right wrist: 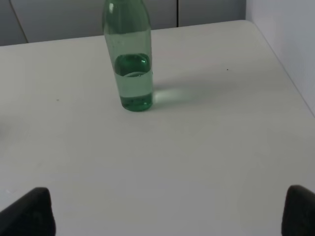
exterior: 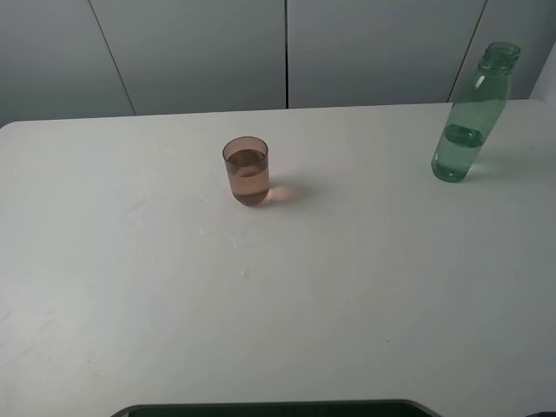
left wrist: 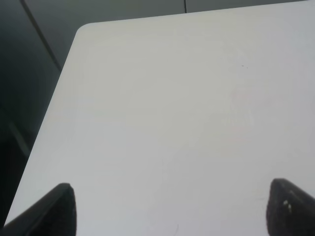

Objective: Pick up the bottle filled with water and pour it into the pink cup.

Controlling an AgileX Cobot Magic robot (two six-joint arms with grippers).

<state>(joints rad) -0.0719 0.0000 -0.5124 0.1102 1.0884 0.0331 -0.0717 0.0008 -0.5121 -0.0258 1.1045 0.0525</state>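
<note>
The green-tinted transparent bottle (exterior: 469,117) stands upright at the far right of the white table (exterior: 278,304), capless, with some water in its lower part. It also shows in the right wrist view (right wrist: 129,59), standing well ahead of my right gripper (right wrist: 167,211). The pink cup (exterior: 247,170) stands upright near the table's middle with liquid in it. My right gripper is open and empty, its two dark fingertips (right wrist: 29,211) far apart. My left gripper (left wrist: 172,211) is open and empty over bare table near the left edge. Neither gripper shows in the exterior high view.
Grey wall panels (exterior: 287,52) run behind the table's far edge. A dark base edge (exterior: 278,407) sits at the table's near edge. The table's rounded far left corner (left wrist: 86,29) shows in the left wrist view, and a white wall (right wrist: 290,34) stands to the right of the bottle.
</note>
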